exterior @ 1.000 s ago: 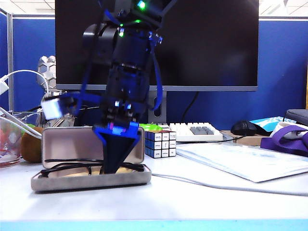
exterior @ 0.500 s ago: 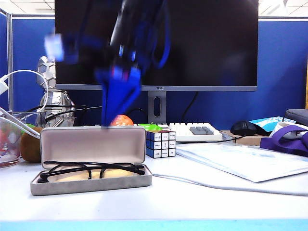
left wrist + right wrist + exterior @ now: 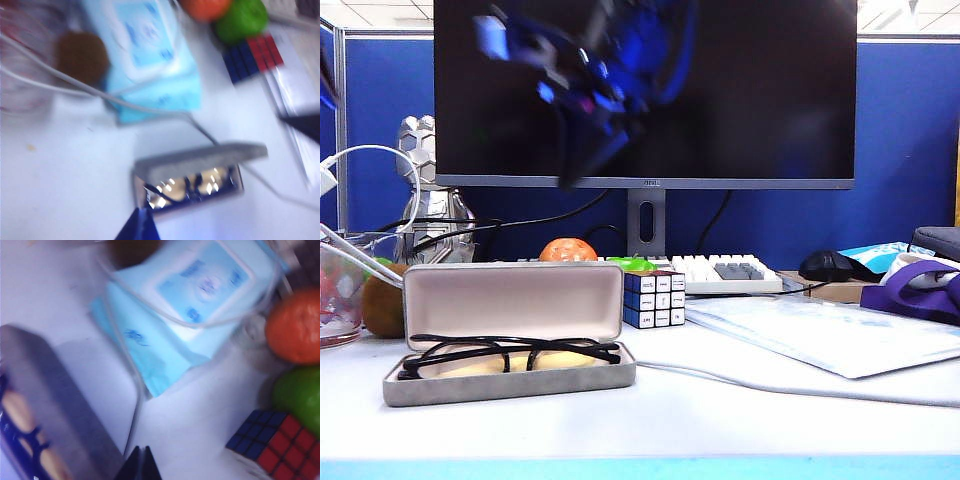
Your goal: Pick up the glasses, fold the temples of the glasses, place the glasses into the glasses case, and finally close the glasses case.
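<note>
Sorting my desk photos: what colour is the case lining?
Pale beige, on the open lid of the case; clearest in the exterior view.

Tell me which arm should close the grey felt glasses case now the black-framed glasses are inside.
Left, probably. The open grey felt glasses case sits on the left arm's side, and the shut left claw points close at it. The shut right claw hangs high before the monitor.
</note>
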`<action>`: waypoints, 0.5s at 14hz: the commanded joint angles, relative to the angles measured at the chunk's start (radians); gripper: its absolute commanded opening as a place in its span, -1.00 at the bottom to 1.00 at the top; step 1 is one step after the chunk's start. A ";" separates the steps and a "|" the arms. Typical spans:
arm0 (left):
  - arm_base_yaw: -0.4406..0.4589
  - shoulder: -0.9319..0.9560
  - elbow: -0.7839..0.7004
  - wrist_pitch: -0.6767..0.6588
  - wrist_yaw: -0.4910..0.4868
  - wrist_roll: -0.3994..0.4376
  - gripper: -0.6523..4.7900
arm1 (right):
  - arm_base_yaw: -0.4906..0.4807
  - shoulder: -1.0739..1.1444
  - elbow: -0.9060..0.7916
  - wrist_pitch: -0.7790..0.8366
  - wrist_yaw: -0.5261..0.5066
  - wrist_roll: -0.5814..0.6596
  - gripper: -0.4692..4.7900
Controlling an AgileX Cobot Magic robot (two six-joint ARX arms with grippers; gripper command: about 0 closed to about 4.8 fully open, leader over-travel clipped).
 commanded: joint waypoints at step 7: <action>-0.001 0.128 0.003 -0.107 0.152 0.026 -0.78 | -0.026 0.072 0.002 -0.061 -0.252 0.073 -0.82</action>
